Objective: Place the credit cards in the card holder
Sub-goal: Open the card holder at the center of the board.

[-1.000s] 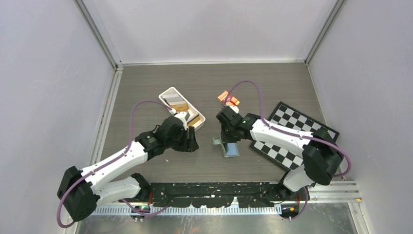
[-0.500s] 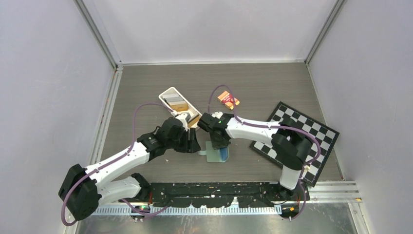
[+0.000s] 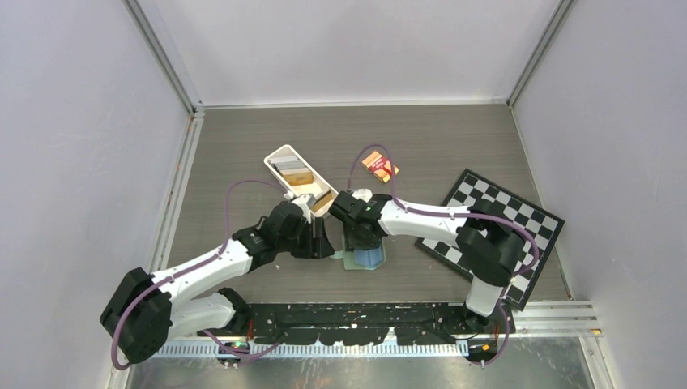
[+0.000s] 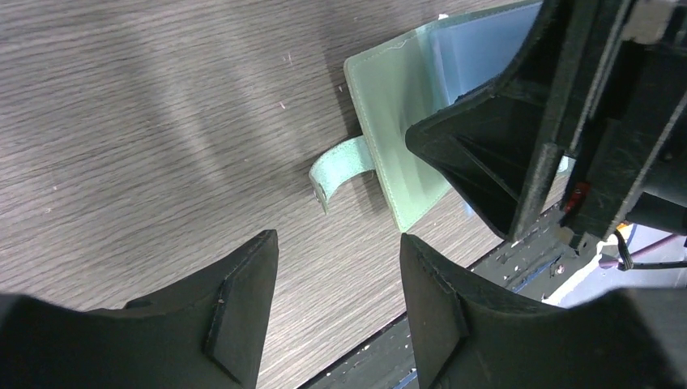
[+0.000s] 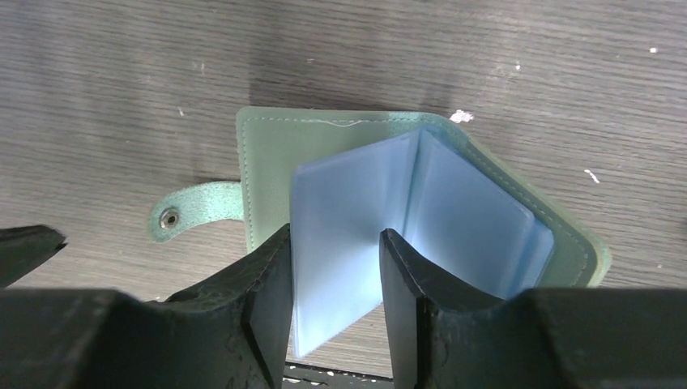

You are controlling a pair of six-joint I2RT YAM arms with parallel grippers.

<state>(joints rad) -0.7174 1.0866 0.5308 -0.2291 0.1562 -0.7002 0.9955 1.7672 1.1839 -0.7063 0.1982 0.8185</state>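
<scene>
The card holder lies open on the table, its sage-green cover flat, its blue-grey pockets fanned upward and its clasp tab pointing left. My right gripper hangs open directly over the pockets, holding nothing. My left gripper is open and empty just left of the holder, near the tab. The credit cards, grey and gold-tan, sit in the white tray behind the left gripper.
An orange-and-red packet lies behind the right arm. A checkerboard mat covers the right side. The black rail at the table's near edge runs just in front of the holder.
The right arm swung left, carrying the card holder toward the left gripper. Its jaws have since opened and let go. The left arm moved slightly down.
</scene>
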